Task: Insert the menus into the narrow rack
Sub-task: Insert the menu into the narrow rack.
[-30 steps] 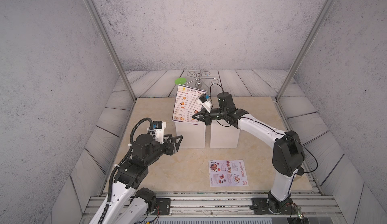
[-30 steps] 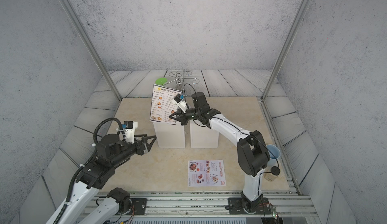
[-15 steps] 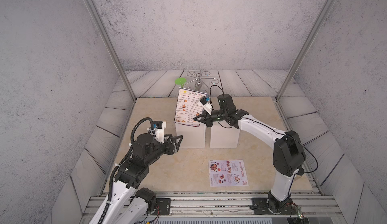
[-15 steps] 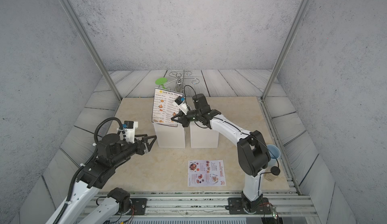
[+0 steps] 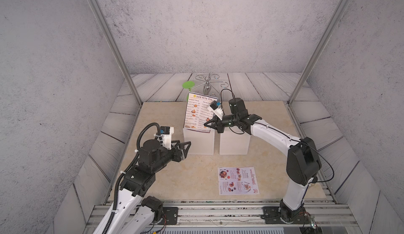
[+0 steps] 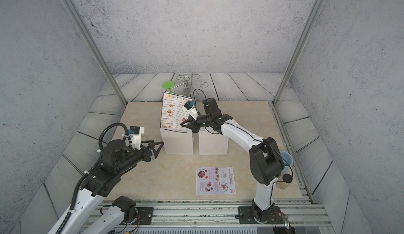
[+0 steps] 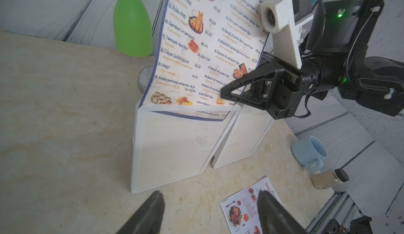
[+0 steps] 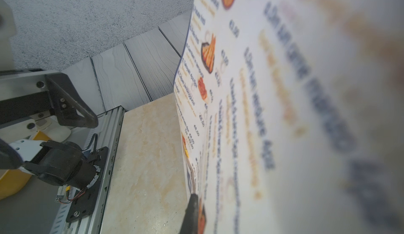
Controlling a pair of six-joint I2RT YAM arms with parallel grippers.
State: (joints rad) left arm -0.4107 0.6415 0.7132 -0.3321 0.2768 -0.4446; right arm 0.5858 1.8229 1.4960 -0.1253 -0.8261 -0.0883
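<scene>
Since a second ago the DIM SUM INN menu [image 5: 196,112] [image 6: 172,112] has shifted toward the robot's right and stands straighter, and the right gripper [image 5: 205,124] [image 6: 181,123] has gone with it, a little lower, while the left arm stays where it was. That gripper is clamped on the sheet's right-hand edge, low down, with one finger [image 7: 238,88] across the printed face. The menu's bottom edge sits just inside the top of the white rack [image 5: 199,142] [image 7: 170,147]; the left wrist view shows its dark border through the rack's front wall, only a little below the rim. Most of the sheet rises above the rack, bowed and leaning back. The right wrist view shows the page [image 8: 284,90] very close and mostly blurred. A second white rack [image 5: 234,142] stands just beside the first, under the right arm's wrist. The SPECIAL MENU sheet [image 5: 237,180] [image 6: 215,180] lies flat, face up, on the table [image 5: 164,117] near its front edge, well apart from both racks. The left gripper [image 5: 186,147] [image 6: 160,145] hangs above the table on the left of the rack, jaws wide, holding nothing, pointed toward the rack. Behind the menu a green glass [image 7: 133,25] hangs upside down from a metal holder, and a blue mug [image 7: 310,152] stands on the table near its right edge.
</scene>
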